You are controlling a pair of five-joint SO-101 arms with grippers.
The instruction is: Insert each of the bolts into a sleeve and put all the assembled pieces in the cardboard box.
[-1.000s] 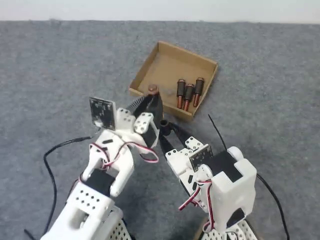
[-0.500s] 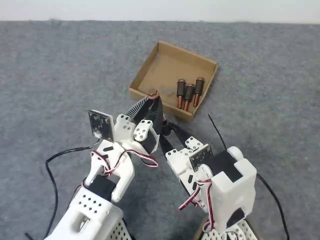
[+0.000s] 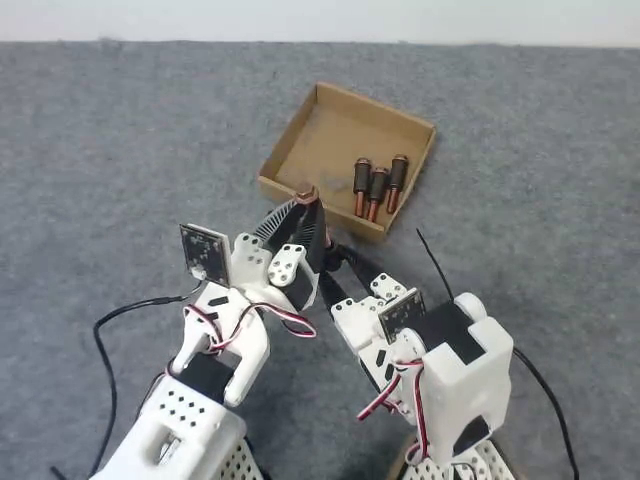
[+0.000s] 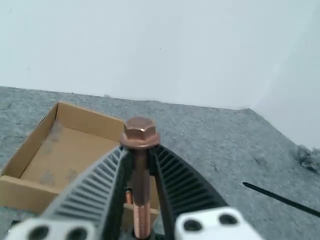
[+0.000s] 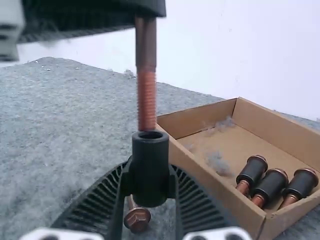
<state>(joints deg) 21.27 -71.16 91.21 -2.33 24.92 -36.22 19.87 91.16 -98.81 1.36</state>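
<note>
My left gripper [image 3: 308,212] [image 4: 140,165] is shut on a copper bolt [image 4: 139,170] [image 5: 146,85], held upright with its hex head [image 3: 306,194] on top. Directly below, my right gripper [image 3: 333,258] [image 5: 149,187] is shut on a black sleeve [image 5: 149,167], standing upright. The bolt's threaded tip sits right at the sleeve's open mouth. Both are just in front of the cardboard box [image 3: 300,150] [image 5: 220,185] [image 4: 30,150], which holds three assembled pieces [image 3: 377,185] [image 5: 272,181]. A loose bolt [image 5: 136,216] lies on the carpet under the sleeve.
Grey carpet [image 3: 120,150] covers the table on all sides. A black cable [image 3: 100,340] trails beside the left arm, and a thin black wire [image 3: 432,260] [image 4: 280,199] sticks up near the right arm. A white wall [image 4: 150,45] stands behind the box.
The left gripper has lowered the bolt and drawn it toward the sleeve, bringing its tip to the sleeve's mouth. The right arm has held still.
</note>
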